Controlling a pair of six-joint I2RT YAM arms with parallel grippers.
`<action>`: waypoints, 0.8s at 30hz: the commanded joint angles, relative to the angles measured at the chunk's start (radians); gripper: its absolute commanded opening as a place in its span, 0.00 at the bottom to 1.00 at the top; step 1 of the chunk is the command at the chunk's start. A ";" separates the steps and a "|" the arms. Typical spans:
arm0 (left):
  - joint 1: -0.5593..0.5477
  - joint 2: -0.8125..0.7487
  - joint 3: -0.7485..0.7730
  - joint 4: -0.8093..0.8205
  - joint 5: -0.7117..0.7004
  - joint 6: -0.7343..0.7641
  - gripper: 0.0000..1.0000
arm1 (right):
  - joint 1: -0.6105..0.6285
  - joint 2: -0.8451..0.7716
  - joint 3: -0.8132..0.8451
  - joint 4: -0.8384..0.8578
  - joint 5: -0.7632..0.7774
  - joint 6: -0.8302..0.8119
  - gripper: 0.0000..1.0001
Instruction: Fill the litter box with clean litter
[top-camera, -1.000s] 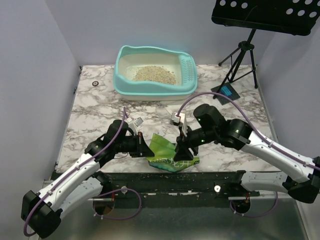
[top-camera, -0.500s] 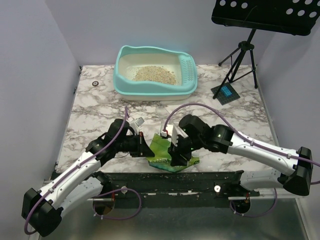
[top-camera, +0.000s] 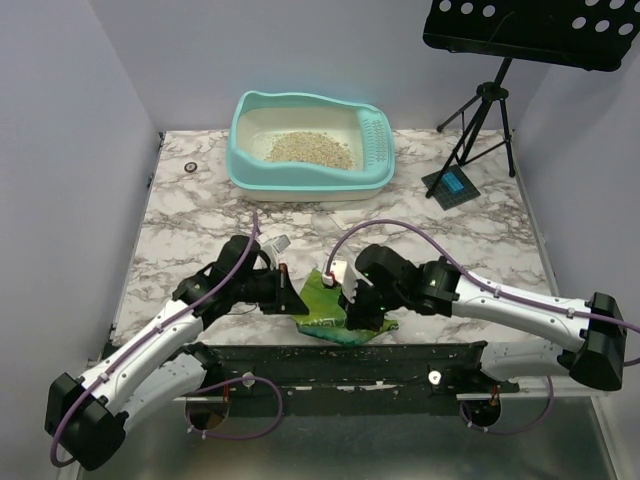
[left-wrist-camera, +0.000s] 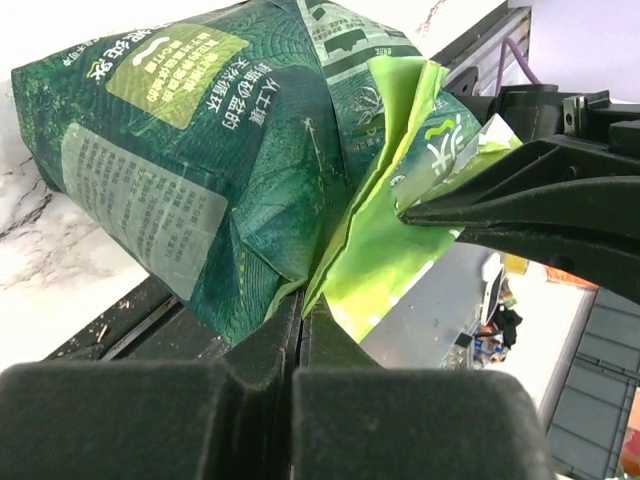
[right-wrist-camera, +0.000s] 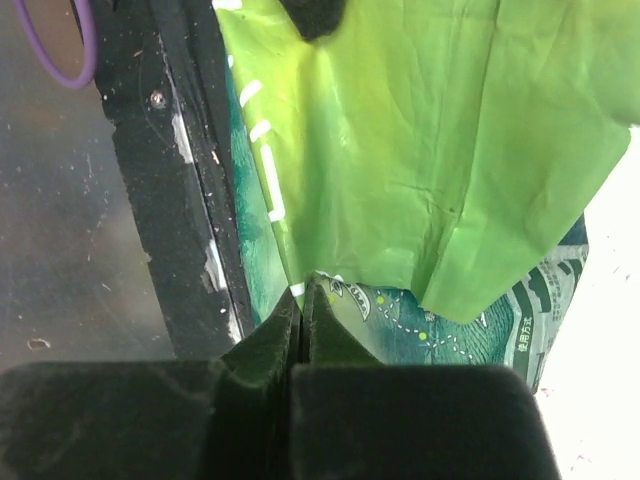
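Marble-patterned white and grey tabletop (top-camera: 180, 230) carried everything. The large turquoise plastic litter box (top-camera: 243, 170), with cream lining and high curved walls, sat at its far side. A shallow patch of pale tan granules (top-camera: 305, 148) lay inside the litter box, and a slotted turquoise ledge was built into its right end.

To the right of the litter box, on the tabletop, stood a black tripod music stand (top-camera: 480, 110) with a perforated desk. The black-and-white left arm (top-camera: 150, 350) and right arm (top-camera: 510, 300) reached in from the table edge opposite the litter box and met in front of it.

Between them was the glossy green pouch (top-camera: 322, 300) of clean litter with darker teal print, well apart from the litter box and at the opposite edge. In the left wrist view the pouch (left-wrist-camera: 200, 150) bulged, its lower end over the dark strip along that edge. A lighter green flap was folded out from it.

The left gripper (left-wrist-camera: 300, 310) had its fingers pressed together on a crease of the pouch. The right gripper (right-wrist-camera: 302, 295) was likewise clamped on the pouch (right-wrist-camera: 400, 150), pinching the bright green flap.

A small dark ring (top-camera: 190, 166) lay on the marble left of the litter box. A small clear item (top-camera: 325, 220), too faint to identify, lay just in front of it.
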 joint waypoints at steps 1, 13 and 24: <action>0.048 -0.006 0.095 -0.116 -0.120 0.089 0.00 | 0.013 -0.021 -0.042 -0.094 0.071 0.035 0.00; 0.055 -0.151 0.316 -0.032 -0.276 0.388 0.50 | -0.007 -0.030 0.066 -0.093 0.223 -0.031 0.00; 0.038 -0.180 0.110 0.315 0.123 0.543 0.60 | -0.120 -0.044 0.094 -0.107 -0.016 -0.155 0.00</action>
